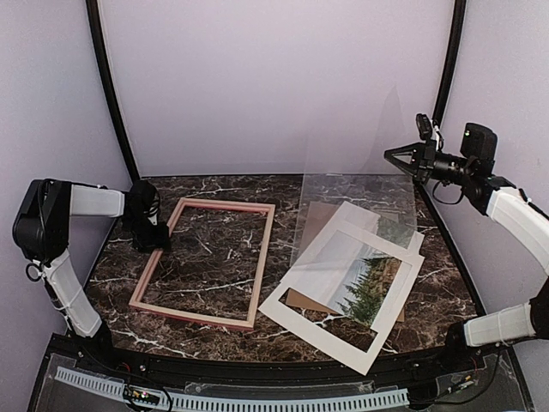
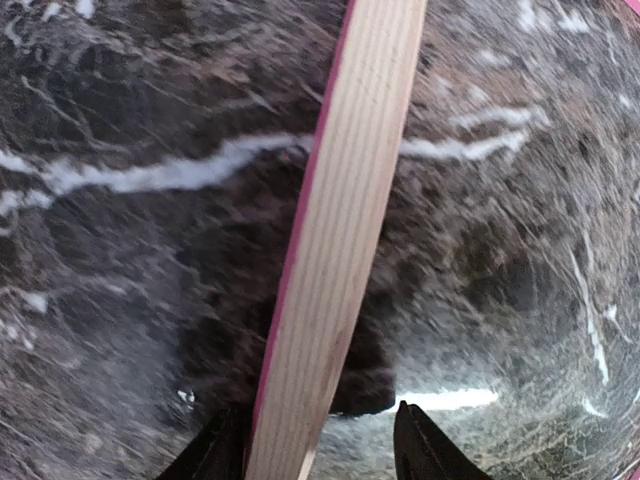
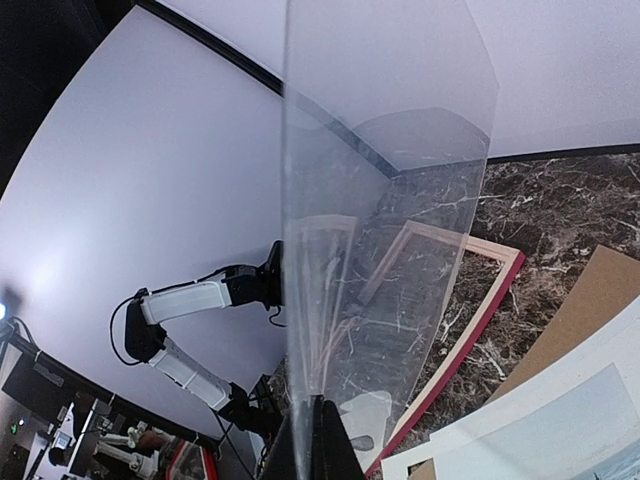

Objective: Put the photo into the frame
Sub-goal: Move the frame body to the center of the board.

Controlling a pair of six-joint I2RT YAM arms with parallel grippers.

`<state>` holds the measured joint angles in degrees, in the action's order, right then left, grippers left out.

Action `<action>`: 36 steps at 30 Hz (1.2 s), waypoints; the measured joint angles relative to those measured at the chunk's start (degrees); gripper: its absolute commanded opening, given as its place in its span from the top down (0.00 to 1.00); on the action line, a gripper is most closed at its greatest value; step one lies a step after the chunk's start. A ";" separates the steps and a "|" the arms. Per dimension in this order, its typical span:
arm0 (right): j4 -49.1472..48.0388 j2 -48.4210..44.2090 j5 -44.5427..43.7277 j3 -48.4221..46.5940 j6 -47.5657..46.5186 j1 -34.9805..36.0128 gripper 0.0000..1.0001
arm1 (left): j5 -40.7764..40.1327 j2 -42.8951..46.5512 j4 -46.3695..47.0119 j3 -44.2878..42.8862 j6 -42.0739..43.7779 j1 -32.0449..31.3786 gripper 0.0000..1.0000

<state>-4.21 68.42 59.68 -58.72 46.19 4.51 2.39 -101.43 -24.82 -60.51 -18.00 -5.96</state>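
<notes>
Left gripper [image 2: 315,442] straddles the frame's [image 1: 264,257] grainy tan rail, fingers apart and not clamped. Right gripper [image 3: 312,436] pinches a floppy clear sheet [image 3: 385,200], held upright. The photo [image 1: 371,285] lies flat under a white mat [image 1: 296,319], with bare marble between it and the frame.

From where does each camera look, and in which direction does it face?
Top external: high behind the robot, facing down at the table; both arms show.
Left wrist: just above the frame, facing down; left tool straddles its rail.
Right wrist: raised, facing across toward the left arm; right tool pinches a clear sheet.
Shared: the frame appears in all three.
</notes>
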 measured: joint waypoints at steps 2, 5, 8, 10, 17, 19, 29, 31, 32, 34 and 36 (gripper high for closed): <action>0.22 0.02 -0.28 0.00 -0.02 0.00 1.00 | 0.00 1.62 0.81 2.25 -0.92 -2.38 0.48; 0.83 0.13 -0.66 0.00 -0.24 0.00 1.00 | -0.07 4.17 2.93 5.79 -2.69 -5.46 0.49; 1.49 0.46 -1.11 0.00 -0.68 0.00 1.00 | -0.13 6.23 5.01 8.66 -4.70 -8.57 0.51; 1.88 0.79 -1.49 0.00 -1.11 0.00 1.00 | -0.31 6.97 6.08 9.77 -5.84 -10.62 0.53; 4.63 1.84 -4.13 -0.02 -2.10 1.18 1.00 | -0.81 8.37 7.96 11.72 -9.73 -18.21 0.56; 5.60 2.36 -5.22 -0.31 -2.32 2.32 1.00 | -0.31 9.01 8.00 12.39 -10.97 -20.20 0.56; 8.17 5.16 -10.23 -1.07 -2.51 5.90 1.00 | 2.95 12.96 7.76 14.53 -16.65 -26.77 0.49; 8.26 5.68 -11.10 -1.57 -2.40 6.23 1.00 | 1.97 14.62 7.30 14.53 -16.94 -26.84 0.48; 8.26 5.88 -11.58 -1.81 -2.38 6.40 1.00 | 1.31 15.23 7.21 14.53 -16.94 -26.84 0.48; 8.26 6.10 -12.35 -2.16 -2.34 6.97 1.00 | -0.37 15.87 7.17 14.51 -16.74 -26.84 0.48; 8.22 6.29 -12.87 -2.47 -2.23 7.58 1.00 | -2.19 15.45 7.08 14.45 -16.17 -26.84 0.48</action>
<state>4.01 74.72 46.81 -61.19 43.97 12.10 0.21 -85.97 -17.74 -46.06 -34.17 -32.80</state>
